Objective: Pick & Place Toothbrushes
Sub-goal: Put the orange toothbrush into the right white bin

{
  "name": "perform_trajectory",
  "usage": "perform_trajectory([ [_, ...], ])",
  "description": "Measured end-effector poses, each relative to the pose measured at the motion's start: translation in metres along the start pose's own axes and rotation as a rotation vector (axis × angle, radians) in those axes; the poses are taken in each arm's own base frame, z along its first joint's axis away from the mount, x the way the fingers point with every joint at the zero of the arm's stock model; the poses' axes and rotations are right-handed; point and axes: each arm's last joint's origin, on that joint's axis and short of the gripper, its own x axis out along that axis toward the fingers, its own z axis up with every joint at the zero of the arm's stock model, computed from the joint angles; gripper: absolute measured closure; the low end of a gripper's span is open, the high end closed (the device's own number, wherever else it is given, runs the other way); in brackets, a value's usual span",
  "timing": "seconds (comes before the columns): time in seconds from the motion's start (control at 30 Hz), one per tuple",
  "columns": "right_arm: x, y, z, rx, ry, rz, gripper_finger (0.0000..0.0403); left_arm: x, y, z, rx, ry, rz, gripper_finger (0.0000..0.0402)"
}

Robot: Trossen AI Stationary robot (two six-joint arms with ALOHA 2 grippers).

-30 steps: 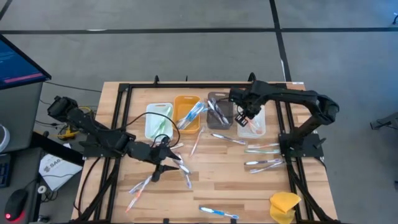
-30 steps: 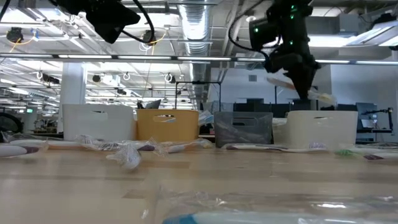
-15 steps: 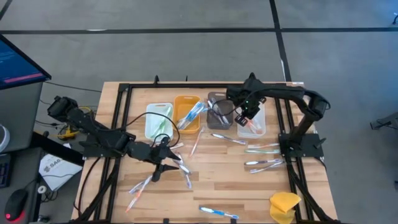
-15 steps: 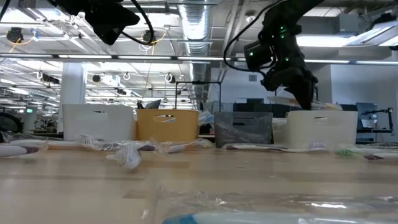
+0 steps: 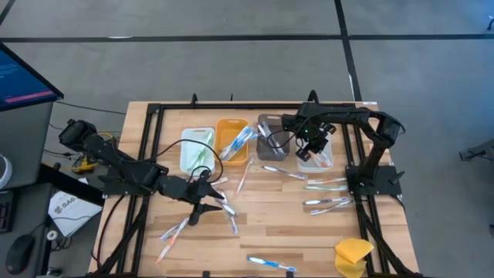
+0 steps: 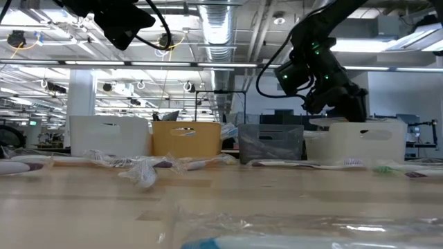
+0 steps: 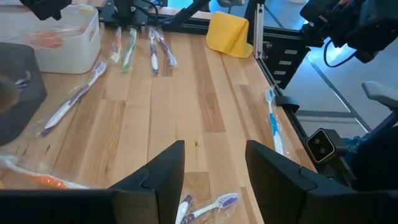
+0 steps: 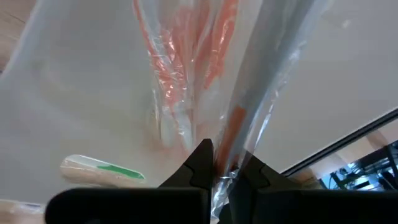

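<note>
Orange toothbrushes (image 8: 214, 59) in clear wrap fill a white bin (image 5: 325, 160), beside grey (image 5: 272, 148), yellow (image 5: 231, 123) and pale-green bins (image 5: 187, 139) on a light wooden counter (image 5: 270, 224).

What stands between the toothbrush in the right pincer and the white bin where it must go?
Nothing visible. The right pincer holds a wrapped orange toothbrush directly over the open white bin, where other orange toothbrushes already lie. The left pincer waits over the table, apart.

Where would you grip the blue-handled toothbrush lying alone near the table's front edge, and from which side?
Grip the blue-handled toothbrush at mid-handle, coming straight down with the fingers across its width. It lies flat and alone on the table, so nothing crowds its sides. The open left gripper looks nearer.
</note>
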Motion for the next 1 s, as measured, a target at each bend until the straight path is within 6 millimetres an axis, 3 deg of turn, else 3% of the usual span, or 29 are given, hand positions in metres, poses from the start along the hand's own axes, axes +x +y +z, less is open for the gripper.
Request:
perform_trajectory([
  [0.4, 0.001, 0.001, 0.005, 0.034, -0.018, 0.067, 0.0388, 0.000, 0.000, 0.000, 0.009, 0.000, 0.000, 0.0244],
  [0.8, 0.026, 0.009, 0.030, 0.064, 0.044, 0.052, 0.0387, 0.000, 0.002, 0.001, 0.060, -0.004, 0.012, 0.0244],
  [1.0, 0.031, 0.011, 0.034, 0.062, 0.062, 0.041, 0.0362, 0.000, 0.002, 0.001, 0.111, -0.004, 0.011, 0.0244],
])
